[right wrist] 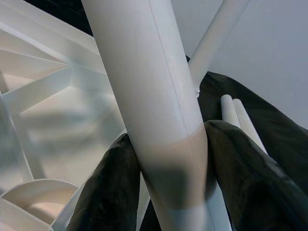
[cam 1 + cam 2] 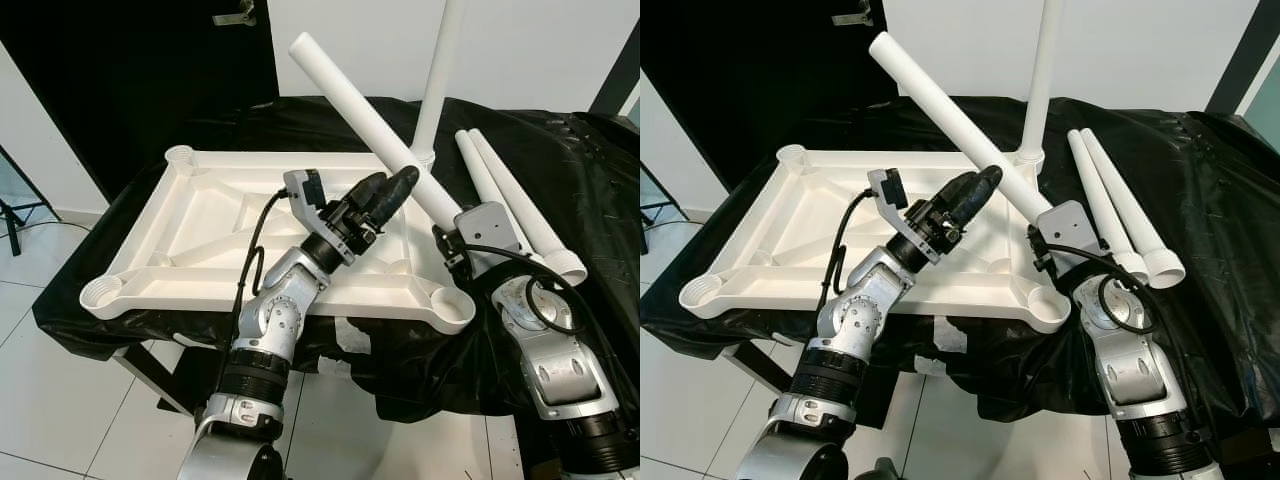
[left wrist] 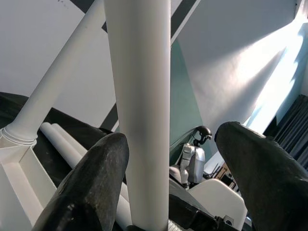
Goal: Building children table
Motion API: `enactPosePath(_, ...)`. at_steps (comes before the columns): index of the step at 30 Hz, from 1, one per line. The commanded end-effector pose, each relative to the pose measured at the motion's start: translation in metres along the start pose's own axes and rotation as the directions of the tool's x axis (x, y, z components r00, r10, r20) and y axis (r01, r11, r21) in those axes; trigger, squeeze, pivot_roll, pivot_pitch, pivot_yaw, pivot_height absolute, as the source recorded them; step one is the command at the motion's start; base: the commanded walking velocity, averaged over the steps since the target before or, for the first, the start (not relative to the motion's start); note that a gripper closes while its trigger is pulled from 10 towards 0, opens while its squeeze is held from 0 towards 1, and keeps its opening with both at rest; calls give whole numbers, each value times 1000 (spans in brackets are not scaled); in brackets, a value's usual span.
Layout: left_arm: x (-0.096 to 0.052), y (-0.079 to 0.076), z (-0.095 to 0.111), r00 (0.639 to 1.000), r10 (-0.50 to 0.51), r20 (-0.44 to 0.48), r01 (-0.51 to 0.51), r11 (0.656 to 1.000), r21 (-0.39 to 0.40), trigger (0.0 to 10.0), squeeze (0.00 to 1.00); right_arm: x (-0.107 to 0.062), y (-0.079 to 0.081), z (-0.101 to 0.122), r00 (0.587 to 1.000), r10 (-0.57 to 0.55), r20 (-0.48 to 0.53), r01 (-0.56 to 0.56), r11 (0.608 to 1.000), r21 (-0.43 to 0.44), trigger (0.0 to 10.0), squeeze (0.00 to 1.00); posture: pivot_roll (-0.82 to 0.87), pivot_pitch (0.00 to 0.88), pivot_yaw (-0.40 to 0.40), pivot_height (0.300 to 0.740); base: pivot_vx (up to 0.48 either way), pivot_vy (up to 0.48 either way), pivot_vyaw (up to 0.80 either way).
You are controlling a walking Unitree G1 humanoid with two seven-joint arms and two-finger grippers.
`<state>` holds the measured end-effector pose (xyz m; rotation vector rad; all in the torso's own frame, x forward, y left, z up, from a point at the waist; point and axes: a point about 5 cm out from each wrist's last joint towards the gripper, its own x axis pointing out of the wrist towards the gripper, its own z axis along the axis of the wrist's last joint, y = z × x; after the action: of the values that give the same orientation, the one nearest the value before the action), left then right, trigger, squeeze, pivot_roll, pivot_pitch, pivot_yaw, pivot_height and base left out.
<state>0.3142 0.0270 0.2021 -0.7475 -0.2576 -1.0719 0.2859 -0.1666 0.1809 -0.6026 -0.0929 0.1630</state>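
Item: white plastic tube leg (image 2: 370,125), long and round, held tilted. Its lower end sits between the jaws of the right gripper (image 1: 166,159), both black fingers (image 1: 240,178) pressed against its sides; its upper end rises away from those jaws, over the tabletop.

Item: left gripper (image 3: 168,178). Jaws wide, set either side of the same tilted leg partway up; one finger (image 3: 91,183) touches or nearly touches it, the other (image 3: 262,168) stands apart.

Item: white moulded plastic tabletop (image 2: 200,215), rectangular, lying underside up with ribs and a round socket at each corner. It lies below both pairs of jaws; the near right corner socket (image 2: 452,305) is just beside the right jaws.

Item: second white tube leg (image 2: 438,75), standing upright in the far right corner socket, beyond the jaws.

Item: two further white tube legs (image 2: 515,205), lying side by side on the cloth beside the right jaws.

Item: counter draped in black cloth (image 2: 590,190), carrying all of the above.
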Motion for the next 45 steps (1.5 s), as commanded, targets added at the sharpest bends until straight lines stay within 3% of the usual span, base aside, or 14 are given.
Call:
enactPosePath(1, 3, -4, 0, 998, -60, -1, 60, 998, 6, 10000, 0, 2, 2, 1, 1000, 0, 7, 0, 1000, -5, 10000, 0, 111, 0, 31, 740, 0, 0, 0)
enactPosePath(45, 5, -4, -4, 999, -35, -11, 35, 999, 16, 10000, 0, 0, 3, -2, 1000, -8, -7, 8, 1000, -9, 10000, 0, 103, 0, 36, 740, 0, 0, 0)
